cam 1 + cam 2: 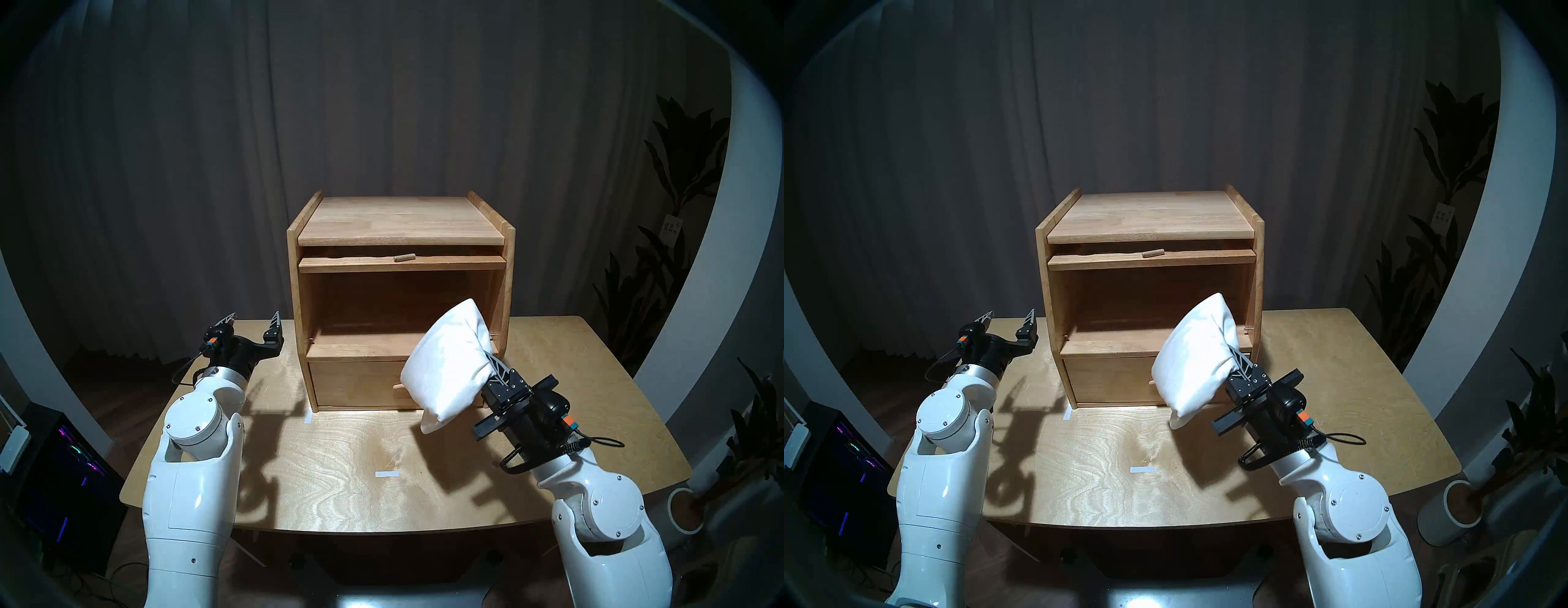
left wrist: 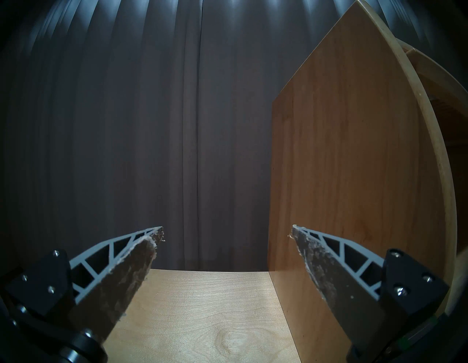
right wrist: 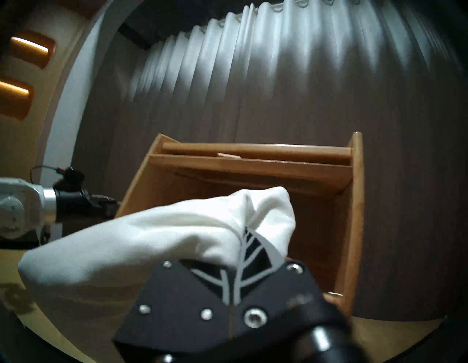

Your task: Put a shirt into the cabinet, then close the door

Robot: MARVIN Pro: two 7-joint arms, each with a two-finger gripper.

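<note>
- At the left, the left gripper (image 1: 253,319) hangs level over the table (image 1: 331,479), its two black ribbed fingers spread wide with nothing between them; in its wrist view the worn pads (image 2: 319,258) frame the grey curtain, with the cabinet's smooth side panel to the right.
- In the middle, at the table's far side, stands the cabinet (image 1: 399,220): a light-wood cube with raised side rails. Its large compartment gapes open, the door (image 1: 401,264) slid flat under the top, peg handle (image 1: 404,257) showing. The drawer (image 1: 352,382) below is shut.
- To the right, the right gripper (image 1: 488,361) is clamped tight on the shirt (image 1: 445,361), a soft white bundle, smooth and pillow-like, held clear of the table before the cabinet's lower right front.
- The table is pale plywood with swirling grain and two white tape marks (image 1: 387,474). Grey pleated curtains (image 1: 382,106) hang behind; leafy plants (image 1: 679,170) stand at far right.
</note>
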